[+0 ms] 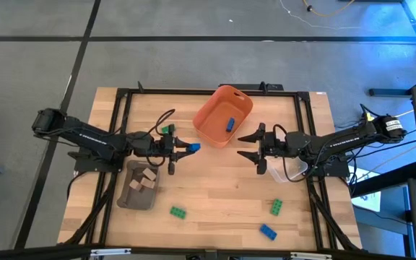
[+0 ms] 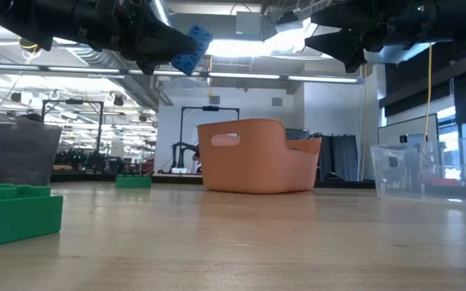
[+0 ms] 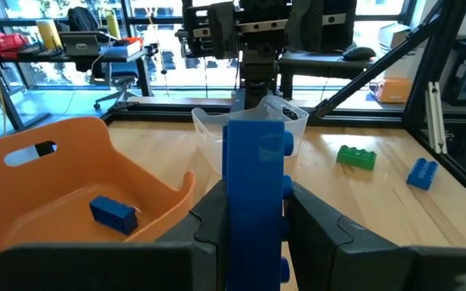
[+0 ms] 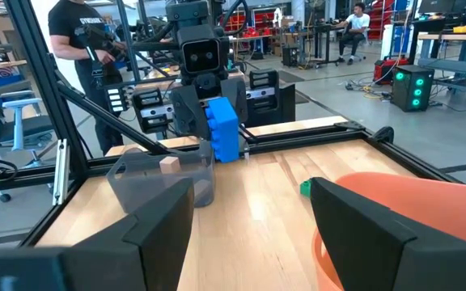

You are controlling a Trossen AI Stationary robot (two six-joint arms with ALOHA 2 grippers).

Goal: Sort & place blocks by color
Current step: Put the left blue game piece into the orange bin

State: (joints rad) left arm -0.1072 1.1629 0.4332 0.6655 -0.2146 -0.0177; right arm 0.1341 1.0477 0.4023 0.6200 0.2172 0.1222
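My left gripper (image 1: 185,149) is shut on a blue block (image 1: 193,147) and hangs high above the table, just near of the orange bin (image 1: 221,115). A second blue block (image 1: 230,124) lies inside that bin. My right gripper (image 1: 248,145) faces the left one from the right, open and with nothing in it, its fingers (image 4: 162,217) wide apart. A green block (image 1: 167,129) lies beside the left arm. Two green blocks (image 1: 177,211) (image 1: 275,207) and a blue one (image 1: 267,231) lie near the table's front edge. Tan blocks (image 1: 147,178) rest in the grey-brown tray (image 1: 131,196). My left gripper pinches the blue block by its two broad sides (image 3: 235,234) between its two fingers (image 3: 318,234). The fingers lie level and point toward the table's right. The block stands on end between them, its studs to one side, lifted clear of the table (image 2: 191,48).
A clear plastic container (image 1: 295,170) stands under the right arm. A dark metal frame (image 1: 193,92) runs around the table top. Bare wood lies between the two grippers and in the middle of the table (image 1: 222,188).
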